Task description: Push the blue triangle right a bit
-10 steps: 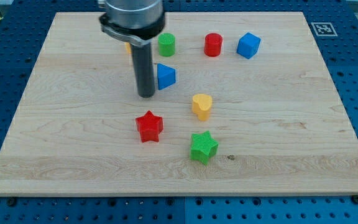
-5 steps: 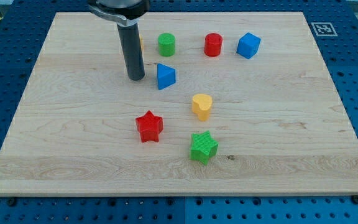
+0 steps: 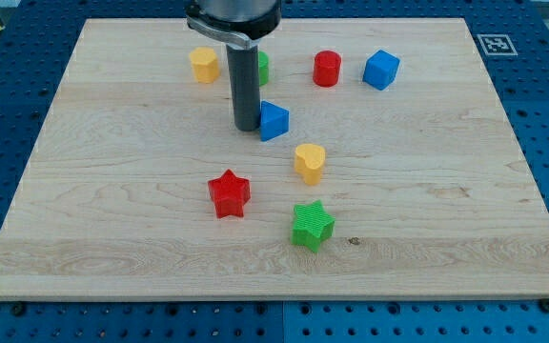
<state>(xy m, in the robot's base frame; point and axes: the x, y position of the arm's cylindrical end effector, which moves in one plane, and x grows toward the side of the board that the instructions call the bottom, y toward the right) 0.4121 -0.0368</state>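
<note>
The blue triangle (image 3: 274,120) lies on the wooden board (image 3: 112,191) just above the middle. My tip (image 3: 247,127) stands against the triangle's left side, touching it. The dark rod rises from the tip toward the view's top and hides part of the green cylinder (image 3: 263,67) behind it.
A yellow block (image 3: 204,64), a red cylinder (image 3: 327,69) and a blue cube (image 3: 381,70) stand along the view's top. A yellow heart (image 3: 310,162) sits just below right of the triangle. A red star (image 3: 229,193) and a green star (image 3: 312,226) lie lower.
My tip went up and left of the triangle, then swung right into its left side. The blue triangle has slid to the right. The yellow block at the top is now uncovered.
</note>
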